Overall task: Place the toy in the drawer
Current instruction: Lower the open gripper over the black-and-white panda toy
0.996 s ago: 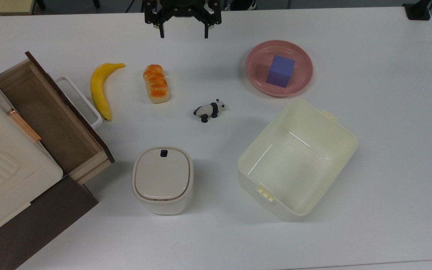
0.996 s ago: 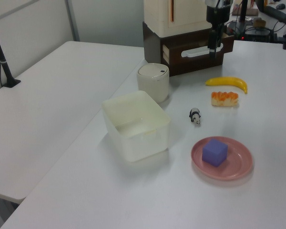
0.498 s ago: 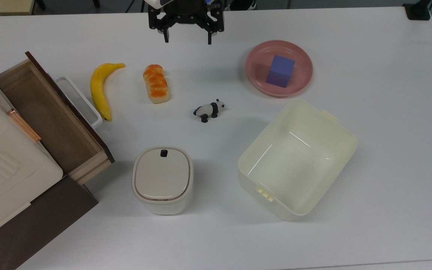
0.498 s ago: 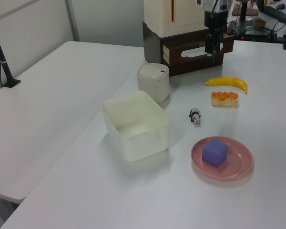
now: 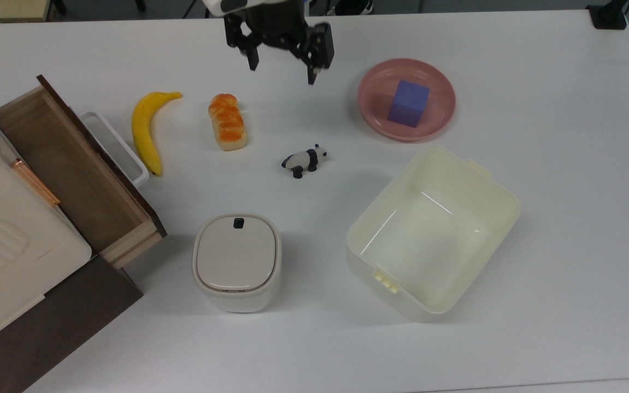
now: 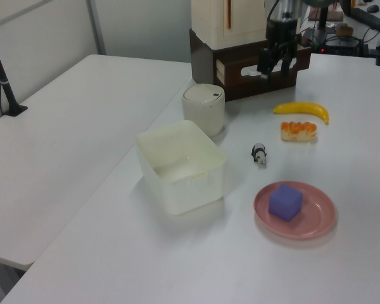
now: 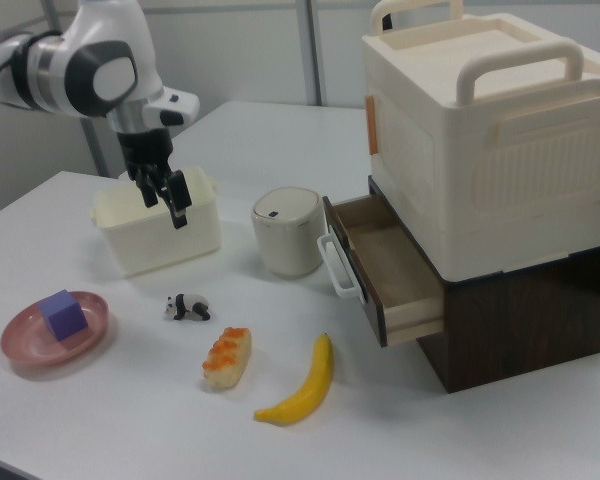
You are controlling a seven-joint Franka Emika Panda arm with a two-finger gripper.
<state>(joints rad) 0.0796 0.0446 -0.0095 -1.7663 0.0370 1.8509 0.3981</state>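
I read the gripper [image 5: 282,70] as spread wide and carrying nothing; its two fingers [image 5: 253,61] stand well apart and point down, clear of the white table [image 5: 555,180]. In the top view it hangs near the far edge, between the bread loaf [image 5: 227,121] on the top view's left and the pink plate [image 5: 372,106] on the top view's right. In the right view the gripper [image 7: 166,196] sits above and just in front of the cream bin [image 7: 150,244].

The toy [image 5: 304,160], a small black-and-white panda, stands on the table apart from everything else. In the top view it lies nearer than the gripper, right of the bread loaf and left of the far corner of the cream bin [image 5: 500,210]. In the left view the toy [image 6: 259,154] is between the bin and the loaf [image 6: 298,130].

The drawer [image 5: 77,180] is pulled out at the top view's left, under a cream case [image 5: 3,240], with its white handle [image 5: 123,150] facing the banana [image 5: 145,128]. I see its inside bare in the right view [image 7: 385,262].

A purple cube [image 5: 408,103] rests on the pink plate. A lidded beige container [image 5: 236,261] stands shut, near the drawer's front corner. The toy is well apart from the drawer, with the loaf and banana between them.
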